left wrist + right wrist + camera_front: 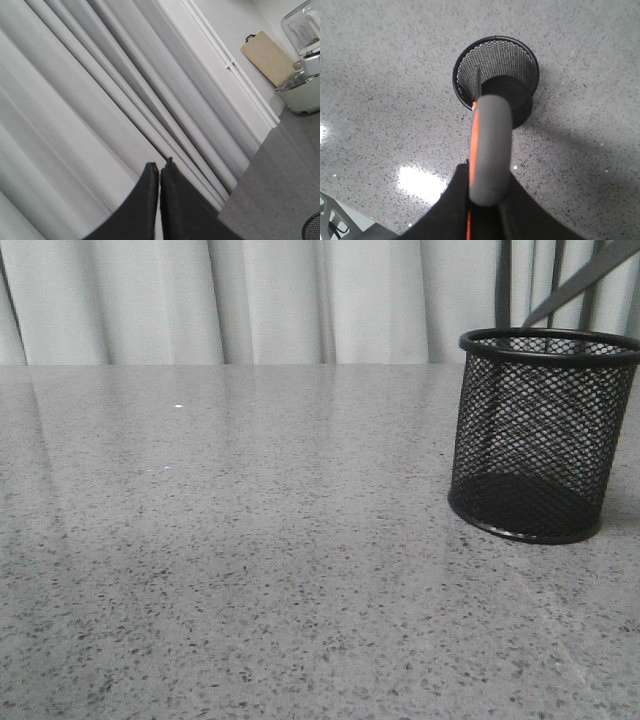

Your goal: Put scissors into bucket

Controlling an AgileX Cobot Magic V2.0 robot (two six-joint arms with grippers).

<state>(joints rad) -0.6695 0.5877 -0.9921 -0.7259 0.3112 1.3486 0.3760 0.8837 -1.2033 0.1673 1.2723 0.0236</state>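
The black wire-mesh bucket (pixel 540 435) stands upright on the grey speckled table at the right. A slim dark scissor blade (pixel 580 285) slants down from the upper right to just behind its rim. In the right wrist view my right gripper (pixel 487 172) is shut on the scissors (pixel 490 145) by a grey, orange-lined handle loop. The blade tip points down into the mouth of the bucket (pixel 495 75). My left gripper (pixel 160 170) is shut and empty, raised and facing the curtain.
A white curtain (pixel 250 300) hangs behind the table's far edge. In the left wrist view a wooden board (pixel 267 57) leans on the wall and a lidded pot (pixel 300 92) stands on the counter.
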